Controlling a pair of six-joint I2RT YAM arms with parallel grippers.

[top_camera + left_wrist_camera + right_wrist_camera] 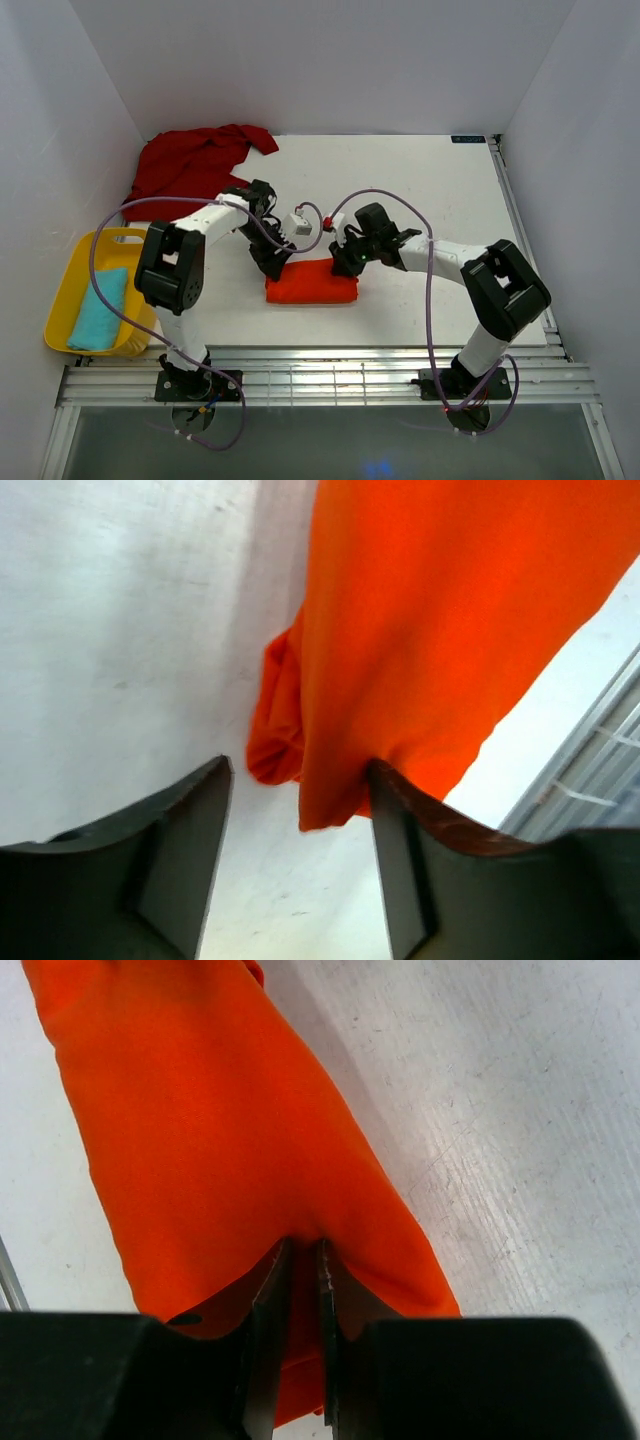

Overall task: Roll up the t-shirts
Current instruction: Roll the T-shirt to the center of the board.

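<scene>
**Position of the work.** The orange-red t-shirt [312, 284] lies as a compact bundle at the middle of the surface [450, 200]. Its long axis runs left to right, roughly parallel to the near edge. One gripper stands at each end of that axis.

**Left gripper** [300, 780]. We find the jaws standing apart and grasping nothing. The left end of the orange-red t-shirt reaches into the gap and touches the inner face of one finger only. The other finger is over bare surface.

**Right gripper** [300, 1252]. We find the jaws clenched on a thin fold at the right end of the orange-red t-shirt. The bundle runs away from the fingers along their own line.

**Relation governing the next move.** We judge that the right arm alone controls the bundle, so any turn or tuck acts from the right end along the long axis.

**Remaining work.** The dark crimson t-shirt [190, 165] lies unrolled in a heap at the far left corner. It is well apart from both grippers, and the left arm is the nearer.
</scene>
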